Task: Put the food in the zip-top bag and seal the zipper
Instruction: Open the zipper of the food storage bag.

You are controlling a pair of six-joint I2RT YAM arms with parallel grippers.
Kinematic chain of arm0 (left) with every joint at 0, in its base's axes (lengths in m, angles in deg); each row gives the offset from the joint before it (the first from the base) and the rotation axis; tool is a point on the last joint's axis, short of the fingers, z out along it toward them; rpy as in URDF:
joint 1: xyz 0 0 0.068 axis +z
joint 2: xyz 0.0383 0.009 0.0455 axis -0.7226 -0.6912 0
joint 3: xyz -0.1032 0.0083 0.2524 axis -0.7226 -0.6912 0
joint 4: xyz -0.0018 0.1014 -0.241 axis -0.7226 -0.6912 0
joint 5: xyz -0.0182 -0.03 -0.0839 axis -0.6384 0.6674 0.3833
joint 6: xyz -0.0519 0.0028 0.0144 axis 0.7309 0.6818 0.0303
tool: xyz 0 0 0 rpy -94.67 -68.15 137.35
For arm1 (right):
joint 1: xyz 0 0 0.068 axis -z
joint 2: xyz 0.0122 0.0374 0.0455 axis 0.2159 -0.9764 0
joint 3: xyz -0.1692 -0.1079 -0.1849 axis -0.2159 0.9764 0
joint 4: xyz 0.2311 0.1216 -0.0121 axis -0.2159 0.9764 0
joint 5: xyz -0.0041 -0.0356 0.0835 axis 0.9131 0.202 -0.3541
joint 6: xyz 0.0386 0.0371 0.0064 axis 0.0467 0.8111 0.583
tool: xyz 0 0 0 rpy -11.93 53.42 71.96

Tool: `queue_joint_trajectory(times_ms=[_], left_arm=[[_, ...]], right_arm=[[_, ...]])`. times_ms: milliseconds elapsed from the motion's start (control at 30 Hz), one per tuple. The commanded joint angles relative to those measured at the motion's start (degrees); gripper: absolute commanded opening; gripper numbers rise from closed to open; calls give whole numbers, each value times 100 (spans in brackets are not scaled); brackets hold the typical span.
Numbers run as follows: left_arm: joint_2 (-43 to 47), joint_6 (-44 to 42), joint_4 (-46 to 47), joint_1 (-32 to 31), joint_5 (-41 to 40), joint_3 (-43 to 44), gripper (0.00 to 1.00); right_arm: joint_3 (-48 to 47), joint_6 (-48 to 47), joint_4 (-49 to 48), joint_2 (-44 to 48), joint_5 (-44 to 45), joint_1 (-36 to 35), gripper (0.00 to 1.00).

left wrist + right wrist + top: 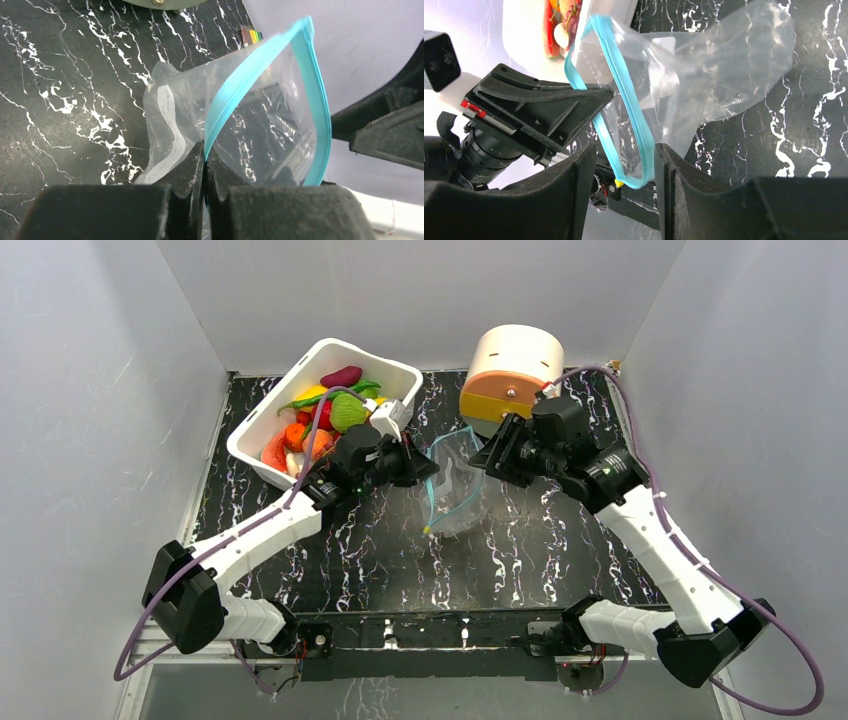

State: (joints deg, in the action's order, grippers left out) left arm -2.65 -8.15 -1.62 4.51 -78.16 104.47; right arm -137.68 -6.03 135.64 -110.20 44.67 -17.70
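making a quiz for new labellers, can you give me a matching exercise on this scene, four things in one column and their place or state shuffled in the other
Column one:
1. left gripper
2. right gripper
3. food
4. zip-top bag

Column two:
a. lying in the white bin
b. jaws apart, the zipper between them
c. mouth open, no food inside
d. shut on the zipper

Pairs: 1-d, 2-b, 3-a, 4-c
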Motion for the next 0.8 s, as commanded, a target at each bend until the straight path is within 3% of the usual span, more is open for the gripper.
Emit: queue_joint_trajectory(times_ms=[0,433,500,600,767], left_arm=[[329,510,425,-25,-499,-80,0],[152,911,706,-25,-680,38,0],[156,956,718,-21,-677,18,0],[252,868,630,-25,-745,-27,0],[372,183,-424,-25,-865,218,0]], right_arm=[[301,628,-298,292,550,-65,46],[1230,1062,-1028,633,596,-258,38],[1266,1045,-977,636,685,-260,29],[1117,823,-795,739,1063,-254,0],[540,104,-91,857,2019,-261,0]])
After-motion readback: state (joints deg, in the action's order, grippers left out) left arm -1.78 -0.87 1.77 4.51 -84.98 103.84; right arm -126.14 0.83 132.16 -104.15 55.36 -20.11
